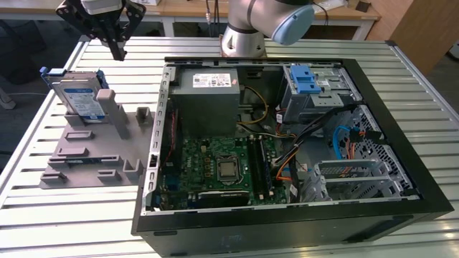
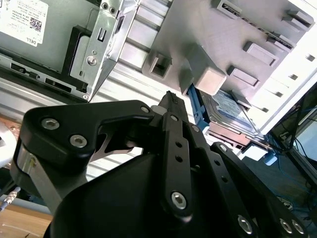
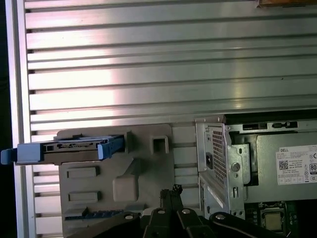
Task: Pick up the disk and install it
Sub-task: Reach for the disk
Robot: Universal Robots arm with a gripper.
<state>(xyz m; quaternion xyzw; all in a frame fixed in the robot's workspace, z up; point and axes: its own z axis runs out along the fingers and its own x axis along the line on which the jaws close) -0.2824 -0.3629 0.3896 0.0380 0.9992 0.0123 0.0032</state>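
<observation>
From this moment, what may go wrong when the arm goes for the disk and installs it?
1. The end effector hangs apart from the disk, which leans in the stand close behind a post. A slightly misplaced descent may hit the post.
2. Cables lie loose near the bay in the case. The disk might snag on them.

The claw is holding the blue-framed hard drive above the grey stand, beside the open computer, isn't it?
Not quite. The claw holds nothing: the disk stands in the grey stand, with the claw higher up and apart from it, beside the open computer. The exterior view shows this.
</observation>
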